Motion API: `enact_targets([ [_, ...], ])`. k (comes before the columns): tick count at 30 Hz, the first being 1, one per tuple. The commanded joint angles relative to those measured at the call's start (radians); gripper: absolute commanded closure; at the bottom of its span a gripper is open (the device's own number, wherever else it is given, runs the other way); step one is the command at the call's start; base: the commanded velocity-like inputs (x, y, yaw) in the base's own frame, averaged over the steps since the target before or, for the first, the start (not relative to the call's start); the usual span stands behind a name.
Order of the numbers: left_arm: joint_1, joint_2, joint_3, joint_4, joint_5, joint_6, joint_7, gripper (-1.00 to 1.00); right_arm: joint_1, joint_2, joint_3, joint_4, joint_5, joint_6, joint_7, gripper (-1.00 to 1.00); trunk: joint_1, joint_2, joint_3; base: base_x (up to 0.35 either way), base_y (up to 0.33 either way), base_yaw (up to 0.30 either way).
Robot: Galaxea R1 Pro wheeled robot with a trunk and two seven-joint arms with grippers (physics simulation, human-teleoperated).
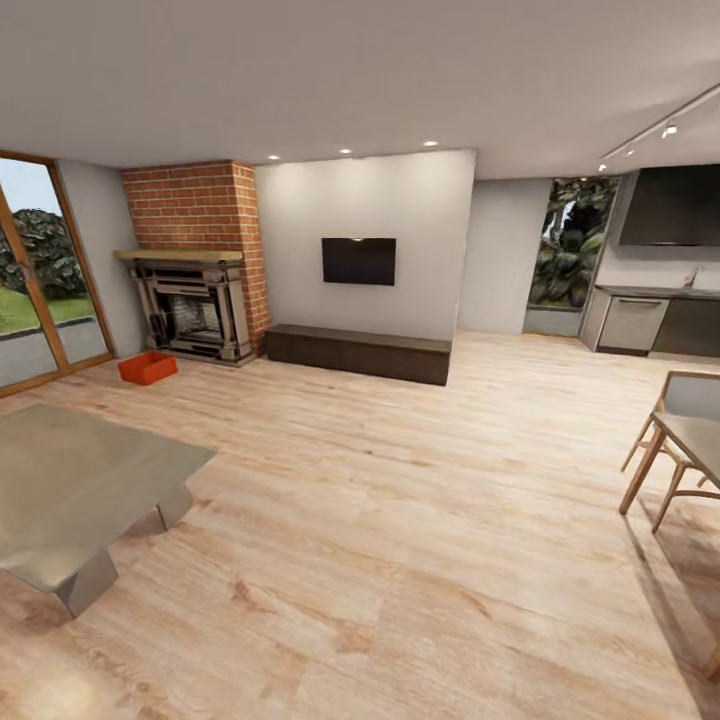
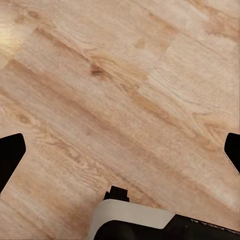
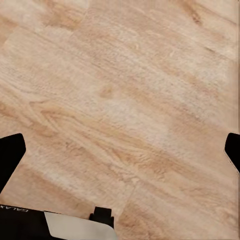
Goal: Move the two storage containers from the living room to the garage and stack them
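planks (image 2: 125,90) lie beneath our left gripper (image 2: 122,150), fingers spread, and right gripper (image 3: 122,150), likewise spread, both empty. far ahead one container (image 1: 147,367) sits before the fireplace (image 1: 195,310); a table (image 1: 70,480) stands between.

partial white lettering "gala" on robot body (image 3: 20,220), reversed, barely legible

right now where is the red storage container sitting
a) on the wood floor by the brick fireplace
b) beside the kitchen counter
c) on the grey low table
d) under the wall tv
a: the storage container rests on the wood floor beside the brick fireplace.
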Motion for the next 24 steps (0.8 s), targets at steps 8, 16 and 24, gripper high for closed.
enact_targets([
  [8, -0.002, 0.003, 0.0, 0.005, 0.004, -0.007, 0.0, -1.0, -0.001, 0.0, 0.007, 0.004, -0.002, -0.007, 0.0, -1.0, 0.001, -0.001, 0.0, 0.325, -0.101, 0.0],
  [16, -0.002, 0.0, -0.001, 0.005, 0.004, -0.007, 0.007, -1.0, -0.001, 0.0, 0.007, 0.004, -0.002, -0.007, 0.0, -1.0, 0.001, -0.001, 0.0, 0.325, -0.1, 0.0],
  [24, -0.002, -0.003, -0.001, 0.005, 0.004, -0.006, 0.009, -1.0, -0.001, 0.0, 0.007, 0.005, 0.0, -0.007, 0.0, -1.0, 0.001, -0.001, 0.0, 0.326, -0.1, 0.0],
])
